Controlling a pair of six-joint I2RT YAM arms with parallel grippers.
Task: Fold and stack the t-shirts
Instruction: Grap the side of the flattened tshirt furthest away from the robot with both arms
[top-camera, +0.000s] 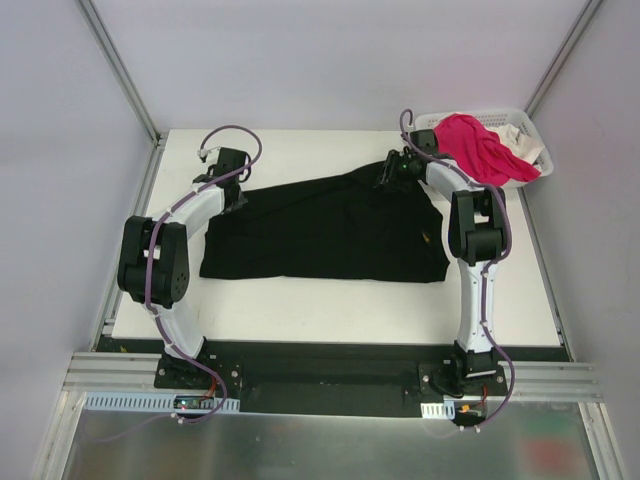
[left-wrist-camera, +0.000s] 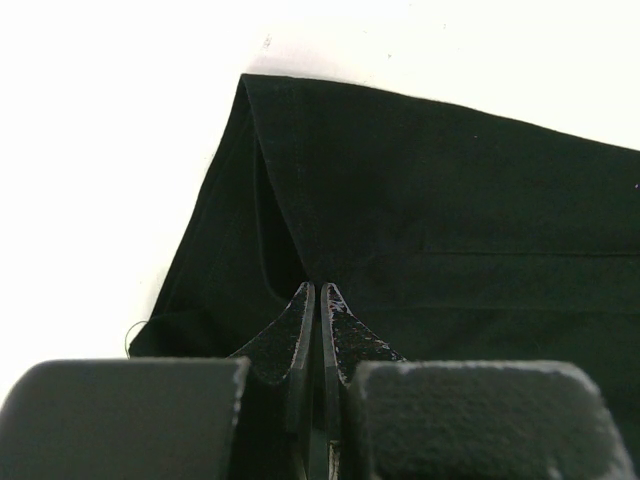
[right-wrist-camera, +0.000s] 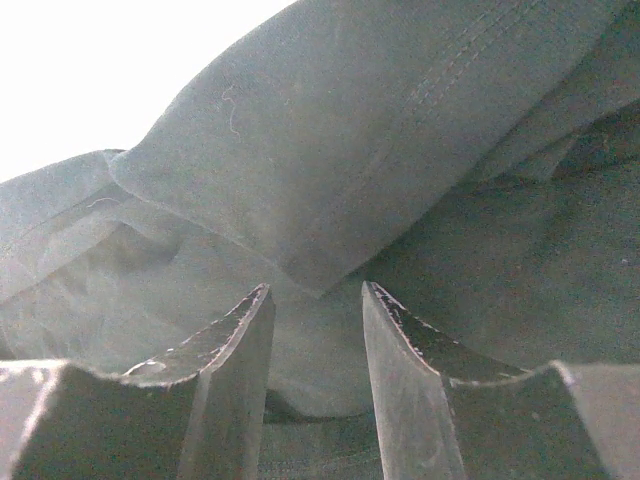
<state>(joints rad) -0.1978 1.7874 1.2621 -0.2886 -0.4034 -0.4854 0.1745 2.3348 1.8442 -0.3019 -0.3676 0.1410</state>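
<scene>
Black t-shirt (top-camera: 330, 225), pinched — left end effector (left-wrist-camera: 317, 290)

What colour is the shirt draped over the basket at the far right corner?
The t-shirt is bright pink, clearest in the top external view.

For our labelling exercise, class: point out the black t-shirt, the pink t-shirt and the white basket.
black t-shirt (top-camera: 320, 235), top external view, middle of the spread cloth.
pink t-shirt (top-camera: 470, 145), top external view, middle of the bunched cloth.
basket (top-camera: 505, 116), top external view, far rim.
</scene>
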